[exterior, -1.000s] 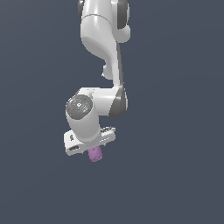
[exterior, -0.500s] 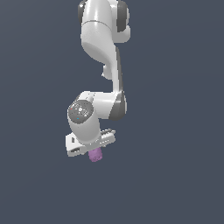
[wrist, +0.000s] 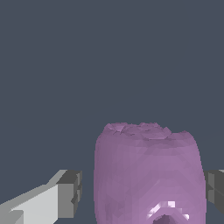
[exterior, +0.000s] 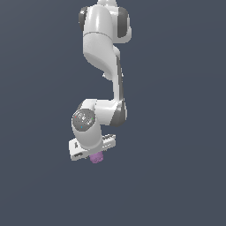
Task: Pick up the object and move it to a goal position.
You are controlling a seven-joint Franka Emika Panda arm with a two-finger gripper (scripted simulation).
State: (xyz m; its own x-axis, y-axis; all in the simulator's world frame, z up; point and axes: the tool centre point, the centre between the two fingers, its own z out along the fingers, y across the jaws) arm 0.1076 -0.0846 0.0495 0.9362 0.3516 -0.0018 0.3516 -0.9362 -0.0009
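- The object (exterior: pixel 96 158), a stubby purple cylinder, sits between the fingers of the gripper (exterior: pixel 94 155).
- Wrist view: one pad (wrist: pixel 70 193) stands apart from it, so it is not yet pinched.
- No surface or goal marker shows.
- Judged step: lowering the open gripper around the object; next, close the fingers on it, then lift.

The arm (exterior: pixel 103 66) hangs from the top centre of the exterior view down to the lower centre. The gripper (exterior: pixel 93 152) sits at its low end, with the object (exterior: pixel 96 158) directly beneath it (apparently between the fingers (wrist: pixel 70 194), one each side).
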